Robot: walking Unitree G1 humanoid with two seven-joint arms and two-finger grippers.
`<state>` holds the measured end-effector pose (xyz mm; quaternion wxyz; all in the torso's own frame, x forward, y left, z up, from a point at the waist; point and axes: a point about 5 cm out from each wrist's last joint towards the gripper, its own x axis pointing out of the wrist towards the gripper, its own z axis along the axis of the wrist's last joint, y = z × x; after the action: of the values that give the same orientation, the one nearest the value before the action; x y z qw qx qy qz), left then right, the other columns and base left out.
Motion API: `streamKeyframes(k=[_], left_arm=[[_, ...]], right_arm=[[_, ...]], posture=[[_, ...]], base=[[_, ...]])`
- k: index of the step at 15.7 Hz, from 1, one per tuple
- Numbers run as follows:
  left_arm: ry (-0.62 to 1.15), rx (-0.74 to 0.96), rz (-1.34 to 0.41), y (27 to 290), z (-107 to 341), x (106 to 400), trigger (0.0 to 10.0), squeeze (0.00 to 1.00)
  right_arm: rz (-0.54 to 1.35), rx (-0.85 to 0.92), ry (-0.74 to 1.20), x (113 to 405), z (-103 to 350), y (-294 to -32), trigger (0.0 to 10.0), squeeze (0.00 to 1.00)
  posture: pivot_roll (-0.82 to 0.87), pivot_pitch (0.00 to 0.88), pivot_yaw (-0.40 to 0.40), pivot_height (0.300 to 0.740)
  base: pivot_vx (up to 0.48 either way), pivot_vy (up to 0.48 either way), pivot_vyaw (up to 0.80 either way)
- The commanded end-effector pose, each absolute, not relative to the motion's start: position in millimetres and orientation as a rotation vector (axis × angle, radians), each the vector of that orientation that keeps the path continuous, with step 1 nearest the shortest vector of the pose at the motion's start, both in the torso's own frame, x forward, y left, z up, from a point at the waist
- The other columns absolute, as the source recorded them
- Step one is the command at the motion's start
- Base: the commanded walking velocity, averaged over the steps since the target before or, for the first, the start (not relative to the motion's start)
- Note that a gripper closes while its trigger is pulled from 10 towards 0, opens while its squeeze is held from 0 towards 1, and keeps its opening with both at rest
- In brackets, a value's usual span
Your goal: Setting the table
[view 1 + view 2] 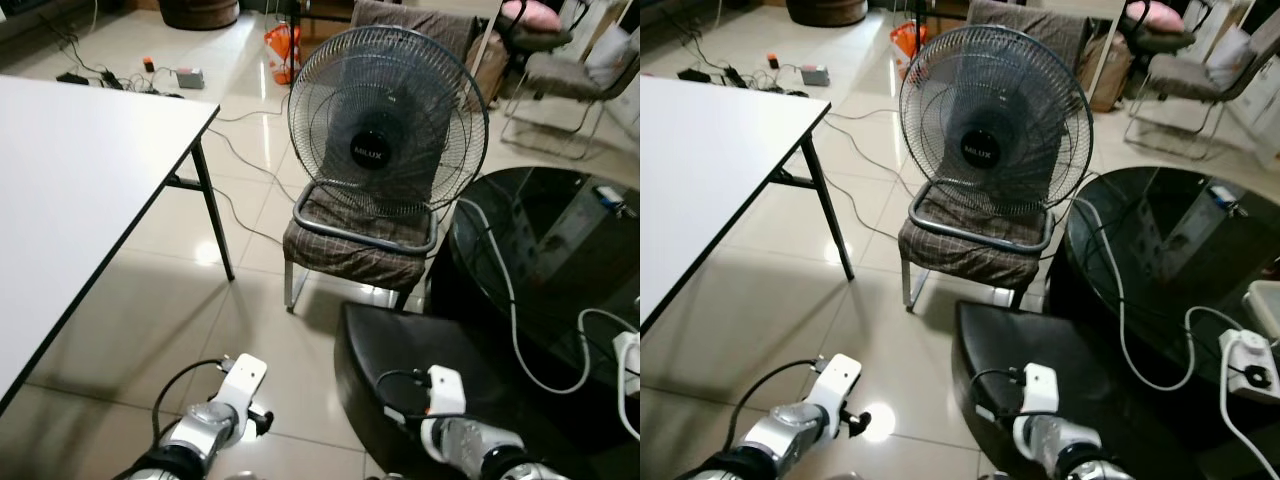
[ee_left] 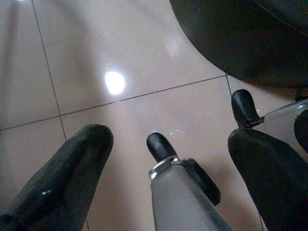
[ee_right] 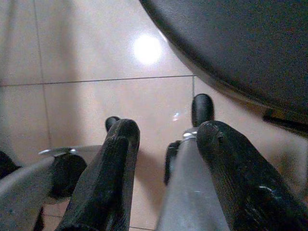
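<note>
Both end effectors (image 2: pixel 168 144) (image 3: pixel 168 144) hang near the black stool.

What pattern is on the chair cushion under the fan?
The chair cushion is dark brown with thin light checked lines, seen best in the left eye view beneath the fan.

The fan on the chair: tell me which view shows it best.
The left eye view: the fan sits whole and near centre on the plaid chair, its hub label facing the camera. The right eye view shows the same fan, just shifted left. Both wrist views look down at floor tiles.
</note>
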<state>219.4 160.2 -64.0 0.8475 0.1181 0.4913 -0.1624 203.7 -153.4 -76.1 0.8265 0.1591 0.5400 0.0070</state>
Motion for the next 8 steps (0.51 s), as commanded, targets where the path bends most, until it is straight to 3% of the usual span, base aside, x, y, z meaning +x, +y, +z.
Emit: streamKeyframes(k=[1, 8], left_arm=[[1.045, 0.254, -0.333, 159.0, -68.7, 214.8, 10.0, 0.0], [1.117, 0.261, -0.296, 149.5, -82.9, 194.1, 10.0, 0.0]], right_arm=[[-0.031, 0.39, 1.154, 196.4, -80.2, -154.5, 10.0, 0.0], [-0.051, 0.347, 1.243, 175.9, -88.9, -168.9, 10.0, 0.0]], posture=[[0.0, 0.042, -0.005, 0.74], [0.0, 0.035, 0.009, 0.74]], base=[[0.0, 0.0, 0.0], [0.0, 0.0, 0.0]])
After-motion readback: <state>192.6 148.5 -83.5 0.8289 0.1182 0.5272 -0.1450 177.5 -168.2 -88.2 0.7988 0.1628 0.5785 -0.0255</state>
